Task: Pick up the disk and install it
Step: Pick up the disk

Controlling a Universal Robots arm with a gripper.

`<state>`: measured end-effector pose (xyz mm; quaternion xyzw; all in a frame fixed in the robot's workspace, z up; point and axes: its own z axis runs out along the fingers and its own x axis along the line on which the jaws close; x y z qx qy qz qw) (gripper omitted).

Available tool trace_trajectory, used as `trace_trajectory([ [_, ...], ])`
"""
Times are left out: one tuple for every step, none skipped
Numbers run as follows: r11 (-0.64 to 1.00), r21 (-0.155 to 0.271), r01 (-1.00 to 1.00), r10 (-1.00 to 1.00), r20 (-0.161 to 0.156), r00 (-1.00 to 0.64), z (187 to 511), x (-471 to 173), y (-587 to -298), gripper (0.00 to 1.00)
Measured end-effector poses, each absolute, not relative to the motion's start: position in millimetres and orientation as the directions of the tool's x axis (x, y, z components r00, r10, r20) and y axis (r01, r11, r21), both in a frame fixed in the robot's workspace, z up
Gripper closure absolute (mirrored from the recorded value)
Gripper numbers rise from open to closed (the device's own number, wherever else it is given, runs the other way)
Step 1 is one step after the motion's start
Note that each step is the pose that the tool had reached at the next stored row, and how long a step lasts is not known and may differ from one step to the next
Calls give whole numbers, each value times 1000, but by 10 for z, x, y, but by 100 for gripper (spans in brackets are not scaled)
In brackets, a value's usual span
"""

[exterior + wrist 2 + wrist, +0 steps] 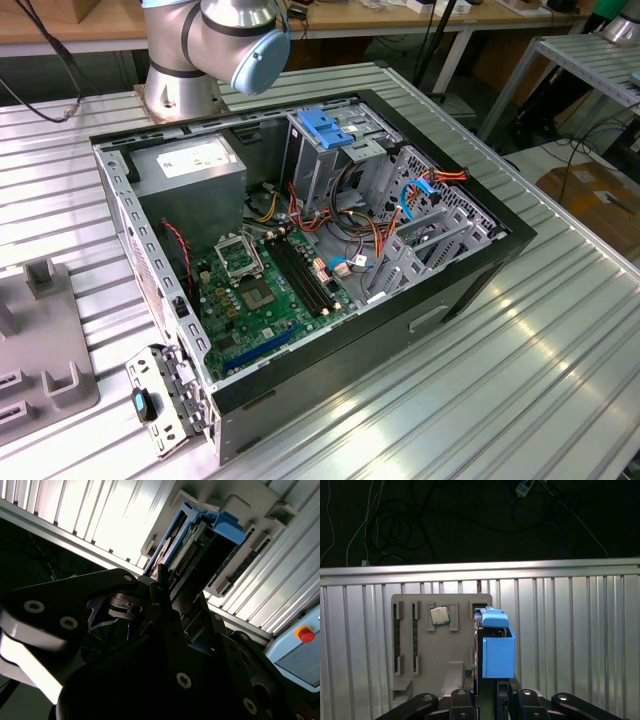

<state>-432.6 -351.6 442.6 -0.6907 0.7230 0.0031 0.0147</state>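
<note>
Disk (pixel 498 655) on edge between gripper (pixel 487 692) jaws — clamped or not, we cannot tell — a loose hold risks dropping it.

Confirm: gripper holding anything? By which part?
Cannot tell. The gripper is at the near end of the disk, which is on edge above the grey holder; whether it grips is unclear.

Disk (pixel 497 652) clear of holder (pixel 437 647), case (pixel 450 285) open-topped, cables (pixel 385 235) crowding drive cage (pixel 312 165)

The exterior view looks obliquely down on the computer case (pixel 300 250). Both wrist views closely face the grey holder (pixel 445 645) (pixel 220 510) and the disk (pixel 497 650) (pixel 200 540).
</note>
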Motion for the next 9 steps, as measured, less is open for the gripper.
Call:
trace_trajectory([
  [46,-16,-999,-999,-26,-46,4430,-4326,-3516,65],
  [46,-16,-999,-999,-26,-46,4436,-4326,-3516,65],
  [46,-16,-999,-999,-26,-46,4443,-4325,-3516,65],
  [46,-16,-999,-999,-26,-46,4454,-4326,-3516,65],
  [46,-16,-999,-999,-26,-46,4463,-4325,-3516,65],
  [46,-16,-999,-999,-26,-46,4475,-4325,-3516,65],
  [46,-16,-999,-999,-26,-46,4486,-4326,-3516,65],
  [46,-16,-999,-999,-26,-46,4504,-4325,-3516,65],
  [46,-16,-999,-999,-26,-46,4514,-4326,-3516,65],
])
